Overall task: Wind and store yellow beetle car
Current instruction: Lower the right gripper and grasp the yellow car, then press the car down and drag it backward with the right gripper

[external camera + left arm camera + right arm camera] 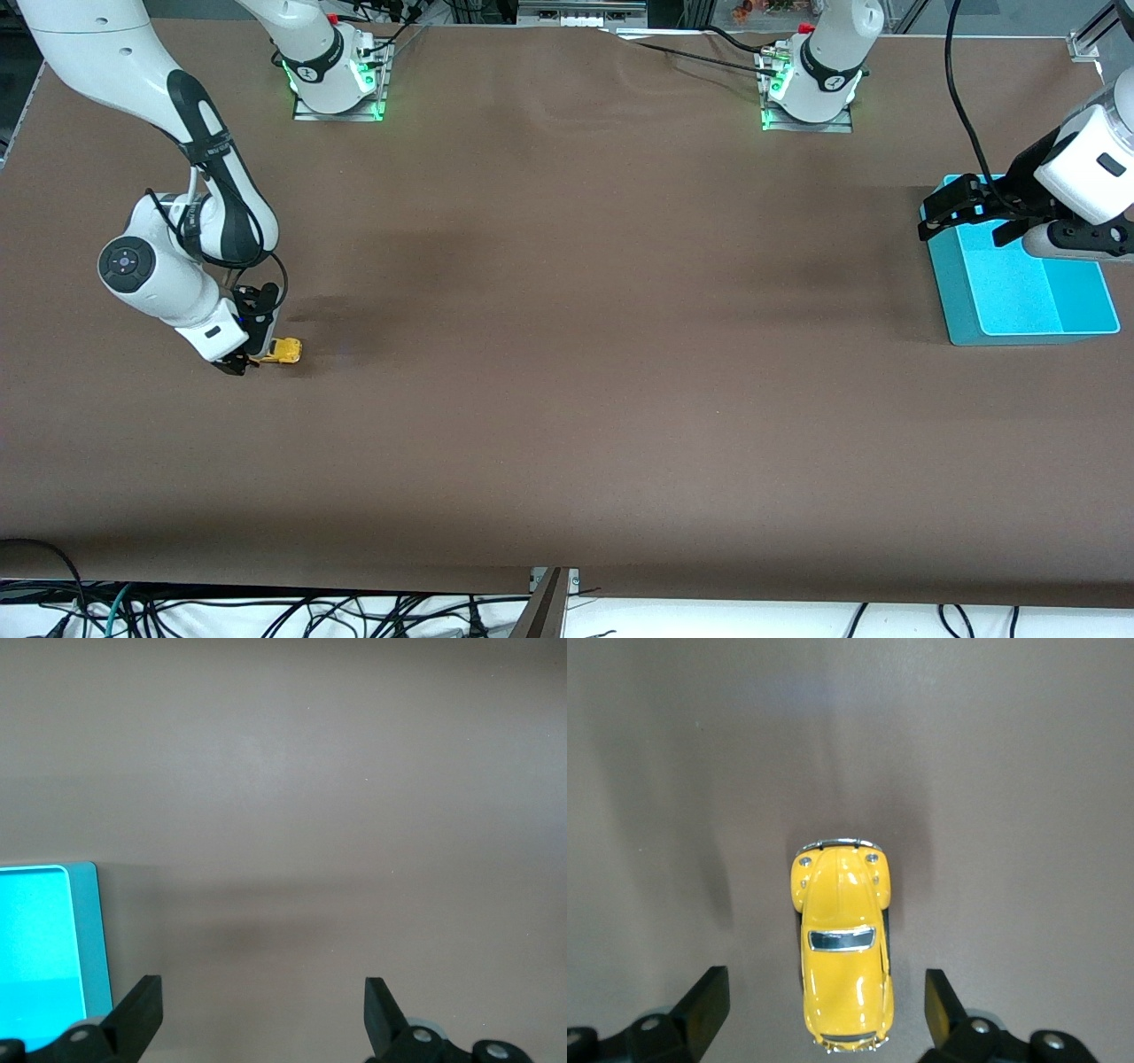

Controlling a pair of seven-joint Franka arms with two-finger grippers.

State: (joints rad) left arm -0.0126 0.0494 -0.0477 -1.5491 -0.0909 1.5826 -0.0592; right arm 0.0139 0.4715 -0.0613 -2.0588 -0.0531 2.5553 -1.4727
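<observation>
Even overhead light leaves soft, diffuse shadows on the brown table [567, 354], a faint sheen on the yellow beetle car [842, 943], and all three views reasonably sharp without glare.

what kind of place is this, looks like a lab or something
Most likely a robotics lab bench: two arms bolted to a table under a brown cover, loose cables along its edges, and only a yellow beetle car and a turquoise bin as props.
</observation>
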